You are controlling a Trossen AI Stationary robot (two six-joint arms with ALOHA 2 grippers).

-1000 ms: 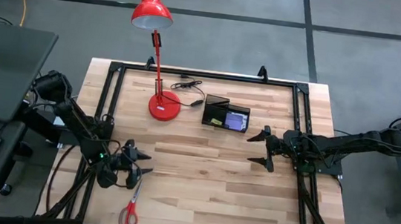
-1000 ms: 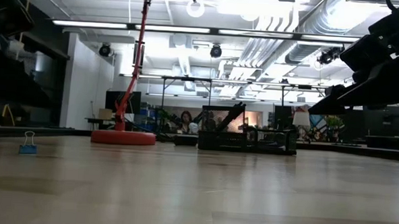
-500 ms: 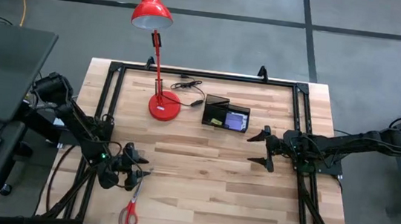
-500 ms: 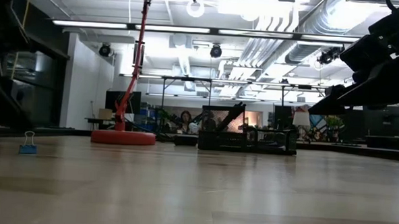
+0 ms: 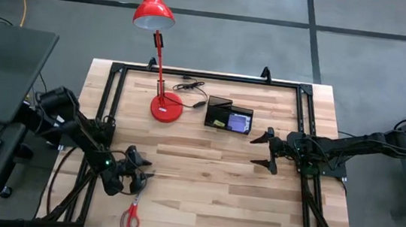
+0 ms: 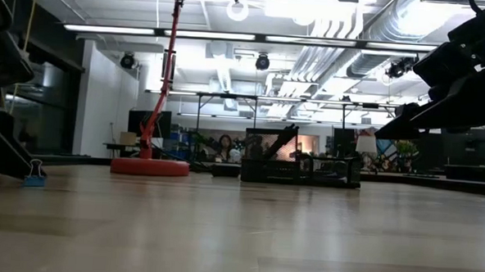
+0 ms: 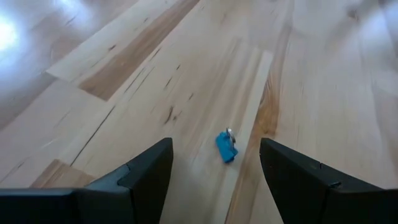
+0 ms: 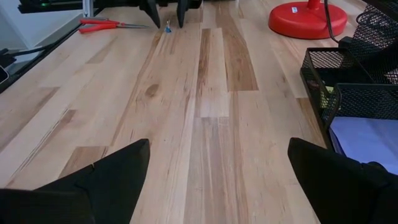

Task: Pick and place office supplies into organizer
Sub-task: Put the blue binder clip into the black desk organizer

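Hovering over blue clip (image 7: 227, 147), left gripper (image 5: 143, 175) open, empty, near scissors (image 5: 130, 213); right gripper (image 5: 264, 152) open, empty, right of organizer (image 5: 229, 115).

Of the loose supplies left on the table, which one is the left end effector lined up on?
The small blue binder clip, lying between the open left end effector's fingers. The red-handled scissors lie farther toward the table's near edge, outside its span.
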